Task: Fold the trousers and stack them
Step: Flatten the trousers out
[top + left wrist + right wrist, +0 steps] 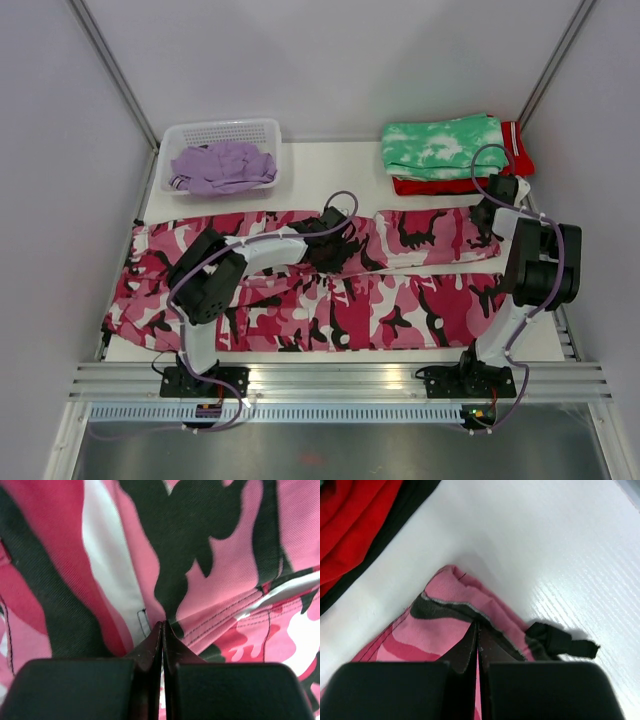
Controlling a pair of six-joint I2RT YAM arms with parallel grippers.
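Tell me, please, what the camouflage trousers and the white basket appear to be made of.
The camouflage trousers look like woven cotton twill, matte: fine diagonal ribs and stitched seams show. The white basket looks like moulded plastic, judging by its perforated walls.

Camouflage trousers (400,300): pink, white and black blotches. Lilac trousers (222,165): plain. Basket (220,126): white. Tie-dye garment (440,145): green and white. Red garment (430,186): striped. Table (330,175): white.
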